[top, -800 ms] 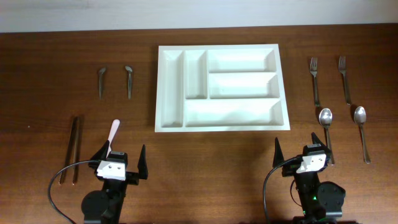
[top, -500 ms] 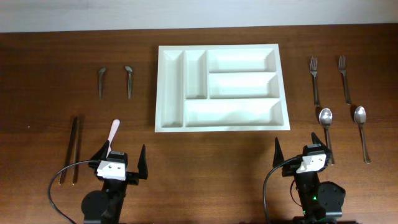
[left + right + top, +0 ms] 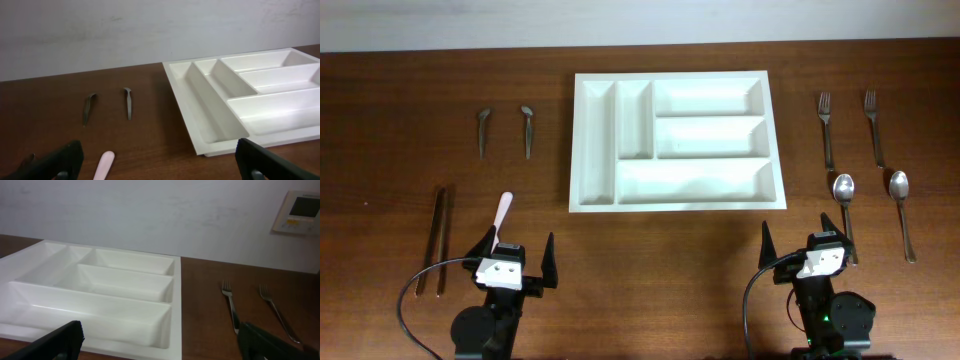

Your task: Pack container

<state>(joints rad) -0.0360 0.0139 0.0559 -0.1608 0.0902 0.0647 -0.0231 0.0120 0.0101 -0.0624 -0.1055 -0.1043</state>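
The container [image 3: 675,205], a white tray with five empty compartments, lies at the middle back of the table. It also shows in the left wrist view [image 3: 200,117] and in the right wrist view [image 3: 176,300]. My left gripper [image 3: 518,242] hovers open near the front left, and the tip of a pink handle [image 3: 503,212] lies on the table below and beyond its fingers. That pink handle [image 3: 105,166] touches neither finger of the left gripper [image 3: 160,162]. My right gripper [image 3: 797,232] is open at the front right, short of the tray's near corner, with nothing in it [image 3: 162,342].
Two forks [image 3: 826,130] [image 3: 873,128] and two spoons [image 3: 844,210] [image 3: 902,212] lie right of the tray. On the left are two small dark grey pieces [image 3: 483,132] [image 3: 527,130] and a pair of chopsticks [image 3: 438,240]. A wall panel [image 3: 301,212] hangs behind.
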